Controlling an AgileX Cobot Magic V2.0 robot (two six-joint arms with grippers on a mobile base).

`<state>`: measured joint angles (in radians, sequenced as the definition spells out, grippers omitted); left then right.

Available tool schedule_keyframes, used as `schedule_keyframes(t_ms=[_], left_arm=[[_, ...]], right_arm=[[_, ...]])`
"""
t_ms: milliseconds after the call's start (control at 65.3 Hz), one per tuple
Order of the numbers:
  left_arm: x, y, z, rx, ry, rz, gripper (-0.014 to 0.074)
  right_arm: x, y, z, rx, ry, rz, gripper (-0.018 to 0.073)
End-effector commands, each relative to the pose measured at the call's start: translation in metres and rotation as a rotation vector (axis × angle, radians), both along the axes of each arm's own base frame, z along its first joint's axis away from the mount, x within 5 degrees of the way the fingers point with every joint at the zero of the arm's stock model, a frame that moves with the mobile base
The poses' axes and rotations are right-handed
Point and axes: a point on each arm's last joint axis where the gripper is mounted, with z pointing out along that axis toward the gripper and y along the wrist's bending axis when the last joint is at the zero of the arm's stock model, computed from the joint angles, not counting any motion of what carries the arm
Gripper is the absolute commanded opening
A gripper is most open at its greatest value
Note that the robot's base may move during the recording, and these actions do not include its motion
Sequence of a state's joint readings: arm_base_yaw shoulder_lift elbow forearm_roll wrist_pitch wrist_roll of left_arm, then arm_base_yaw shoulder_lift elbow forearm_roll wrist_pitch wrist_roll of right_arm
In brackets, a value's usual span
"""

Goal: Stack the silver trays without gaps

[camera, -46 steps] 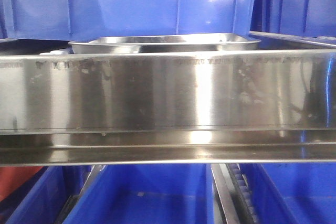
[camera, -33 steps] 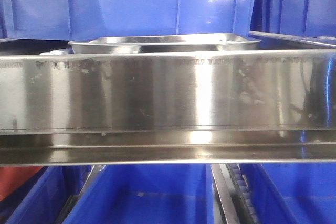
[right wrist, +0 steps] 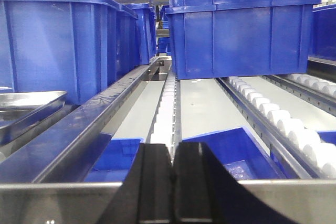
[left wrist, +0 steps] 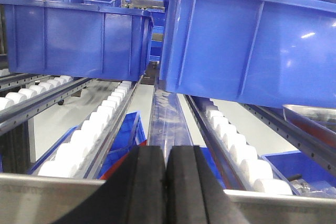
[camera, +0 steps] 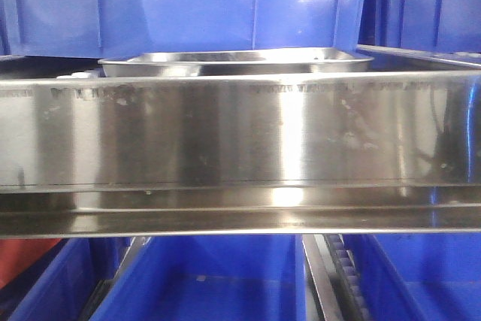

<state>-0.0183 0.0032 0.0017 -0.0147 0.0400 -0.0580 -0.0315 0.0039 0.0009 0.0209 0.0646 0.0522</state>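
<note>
The left gripper (left wrist: 167,182) and right gripper (right wrist: 172,182) each had smooth black fingers pressed together, holding nothing. A shallow, shiny silver tray (camera: 240,62) with a thin rolled rim sat ahead between them, beyond a brushed-steel rail (camera: 240,133), before blue plastic bins (camera: 180,5).

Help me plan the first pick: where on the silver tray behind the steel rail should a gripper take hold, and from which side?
Probably the flared rim at an end of the silver tray, coming down from above. The sloping walls offer no flat face, the steel rail hides its near side, and a blue bin stands behind.
</note>
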Motion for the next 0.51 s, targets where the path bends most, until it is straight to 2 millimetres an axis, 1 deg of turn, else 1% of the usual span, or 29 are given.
schedule_keyframes(t_ms=[0,46,122,138,214,260,306,337,352,428,490], left_arm=[[-0.001,0.0,0.005,-0.012,-0.056,0.001,-0.0008],[-0.001,0.0,0.009,-0.013,-0.094,0.002,-0.0008],[-0.003,0.0,0.019,-0.015,-0.207,0.003,-0.0008],[-0.004,0.001,0.021,-0.016,-0.233,0.003,-0.0008],[-0.007,0.001,0.032,-0.018,-0.353,0.005,-0.0008],[-0.009,0.001,0.038,-0.019,-0.39,0.006,-0.0008],[-0.012,0.001,0.049,-0.019,-0.41,0.005,-0.0008],[-0.013,0.001,0.054,-0.019,-0.41,0.005,-0.0008],[-0.015,0.001,0.06,-0.019,-0.42,0.004,-0.0008],[-0.021,0.001,0.08,-0.019,-0.42,0.003,-0.0008],[-0.022,0.001,0.093,-0.002,-0.373,0.004,-0.0008]], right_arm=[[0.0,0.0,0.003,-0.001,-0.028,-0.005,-0.0079],[-0.001,0.0,0.005,-0.002,-0.057,-0.006,-0.0079],[-0.003,-0.001,0.021,0.01,-0.229,-0.007,-0.0079],[-0.005,-0.001,0.026,0.011,-0.295,-0.008,-0.0079],[-0.013,-0.001,0.044,0.005,-0.51,-0.01,-0.0079],[-0.016,-0.001,0.05,0.006,-0.571,-0.01,-0.0079],[-0.019,-0.001,0.061,0.025,-0.592,-0.002,-0.0079],[-0.02,-0.001,0.068,0.048,-0.576,0.005,-0.0079],[-0.022,0.0,0.075,0.061,-0.576,0.01,-0.0079],[-0.026,0.0,0.092,0.109,-0.503,0.023,-0.0079],[-0.03,0.0,0.11,0.113,-0.453,0.023,-0.0079]])
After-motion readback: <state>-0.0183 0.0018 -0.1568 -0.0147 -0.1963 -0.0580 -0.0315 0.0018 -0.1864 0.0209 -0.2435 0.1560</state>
